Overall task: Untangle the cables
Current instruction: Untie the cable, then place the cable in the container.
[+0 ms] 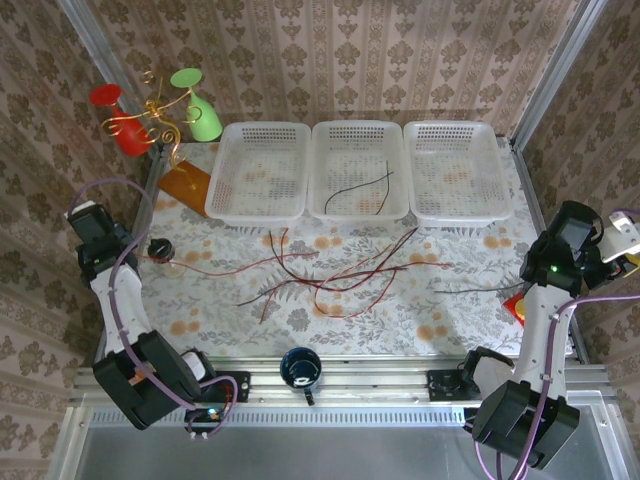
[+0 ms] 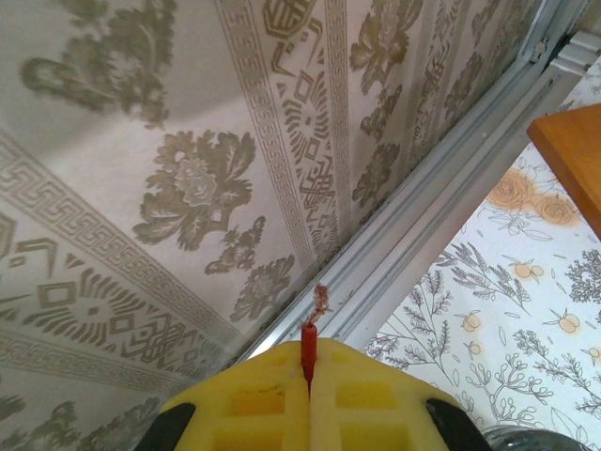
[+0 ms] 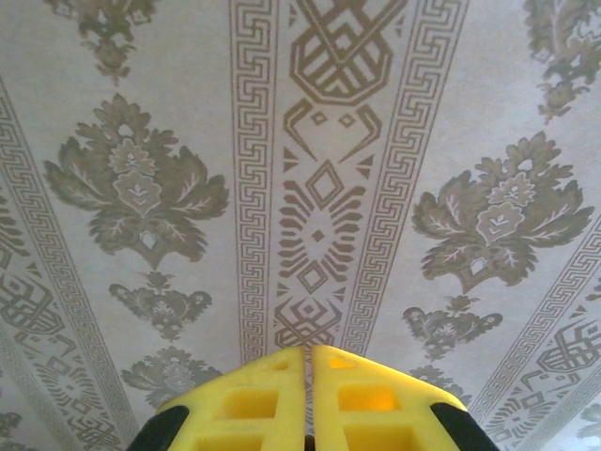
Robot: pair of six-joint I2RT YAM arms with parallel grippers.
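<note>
The cables (image 1: 340,272) lie tangled on the floral cloth in the middle of the table, thin red and black wires crossing each other. Black wire lies in the middle basket. One red wire (image 1: 215,268) stretches left from the tangle toward my left arm (image 1: 100,250). My left gripper (image 2: 308,365) is shut on a red wire end (image 2: 308,344) that sticks out past the yellow pads, frayed copper showing. My right gripper (image 3: 308,355) faces the wallpaper, pads together. A black wire (image 1: 478,289) runs toward the right arm (image 1: 562,255).
Three white baskets (image 1: 262,205) (image 1: 358,135) (image 1: 455,135) line the back. A dark blue mug (image 1: 300,368) sits at the front rail. Red and green goblets on a gold stand (image 1: 150,115) and an orange board (image 1: 185,183) are back left. A small black round item (image 1: 158,247) lies near the left arm.
</note>
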